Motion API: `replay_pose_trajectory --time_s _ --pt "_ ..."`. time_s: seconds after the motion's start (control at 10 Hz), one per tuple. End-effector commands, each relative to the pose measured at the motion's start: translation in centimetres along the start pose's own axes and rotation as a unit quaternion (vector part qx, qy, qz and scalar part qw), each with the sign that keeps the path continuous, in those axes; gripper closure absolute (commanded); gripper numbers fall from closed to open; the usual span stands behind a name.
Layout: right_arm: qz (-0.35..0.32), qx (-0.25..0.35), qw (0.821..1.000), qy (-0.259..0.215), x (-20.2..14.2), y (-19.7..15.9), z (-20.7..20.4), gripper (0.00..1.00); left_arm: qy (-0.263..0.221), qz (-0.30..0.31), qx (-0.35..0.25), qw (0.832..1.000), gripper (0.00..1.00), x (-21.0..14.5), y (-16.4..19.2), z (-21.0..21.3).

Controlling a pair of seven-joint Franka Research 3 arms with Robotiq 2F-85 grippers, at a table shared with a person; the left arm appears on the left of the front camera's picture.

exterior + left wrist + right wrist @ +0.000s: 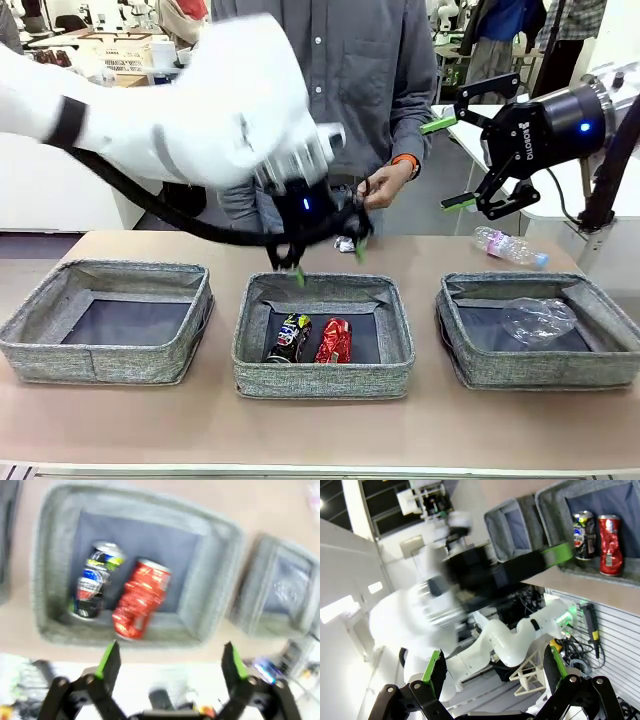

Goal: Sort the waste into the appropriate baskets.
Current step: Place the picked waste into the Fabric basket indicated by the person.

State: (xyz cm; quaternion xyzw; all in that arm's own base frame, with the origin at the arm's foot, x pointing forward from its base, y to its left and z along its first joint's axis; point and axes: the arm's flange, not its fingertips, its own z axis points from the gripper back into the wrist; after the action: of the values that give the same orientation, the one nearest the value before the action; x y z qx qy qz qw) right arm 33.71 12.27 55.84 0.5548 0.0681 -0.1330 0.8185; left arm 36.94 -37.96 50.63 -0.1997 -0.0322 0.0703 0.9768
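Note:
Three grey baskets stand in a row. The middle basket (320,380) holds a dark multicoloured can (290,338) and a red can (334,340), lying side by side. My left gripper (328,260) hovers open and empty over that basket's far edge, blurred by motion. Its wrist view looks down on the dark can (95,585) and the red can (137,600) beyond the open left gripper (171,655). The right basket (540,372) contains a crumpled clear plastic bag. My right gripper (448,163) hangs open and empty high at the right. The left basket (100,365) is empty.
A clear bottle (510,246) lies on the table behind the right basket. A small white paper ball (345,243) sits behind the middle basket, partly hidden by my left gripper. A person stands at the far side, one hand (380,190) just above that spot.

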Motion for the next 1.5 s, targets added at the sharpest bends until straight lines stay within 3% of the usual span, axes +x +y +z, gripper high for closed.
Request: replay_pose_trajectory --time_s 0.0,0.1,0.3,0.6,0.7,0.8,0.9,1.0,1.4 --pt "0.010 0.015 1.000 0.004 0.1 0.1 -0.1 0.00 0.069 -0.078 -0.143 0.984 0.00 -1.0 5.1 8.9" --pt "0.010 0.015 1.000 0.004 0.1 0.1 -0.1 0.00 0.055 -0.086 -0.189 0.977 0.00 -1.7 7.9 12.5" --pt "0.010 0.015 1.000 0.004 0.1 0.1 -0.1 0.00 0.035 -0.039 -0.251 0.966 0.00 -2.9 13.7 16.6" --pt "0.010 0.015 1.000 0.004 0.1 0.1 -0.1 0.00 0.016 0.019 -0.393 0.919 0.00 -7.0 24.4 18.9" --pt "0.010 0.015 1.000 0.004 0.1 0.1 -0.1 0.00 0.042 0.037 -0.407 0.912 0.00 -7.8 27.4 17.5" --pt "0.010 0.015 1.000 0.004 0.1 0.1 -0.1 0.00 0.106 0.091 -0.420 0.897 0.00 -7.9 29.4 15.2" --pt "0.010 0.015 1.000 0.004 0.1 0.1 -0.1 0.00 0.169 0.104 -0.423 0.884 0.00 -7.3 30.0 12.3" --pt "0.010 0.015 1.000 0.004 0.1 0.1 -0.1 0.00 0.058 0.055 -0.403 0.912 0.00 -6.7 27.4 18.7" --pt "0.010 0.015 1.000 0.004 0.1 0.1 -0.1 0.00 0.058 0.055 -0.403 0.912 0.00 -6.7 27.4 18.7"
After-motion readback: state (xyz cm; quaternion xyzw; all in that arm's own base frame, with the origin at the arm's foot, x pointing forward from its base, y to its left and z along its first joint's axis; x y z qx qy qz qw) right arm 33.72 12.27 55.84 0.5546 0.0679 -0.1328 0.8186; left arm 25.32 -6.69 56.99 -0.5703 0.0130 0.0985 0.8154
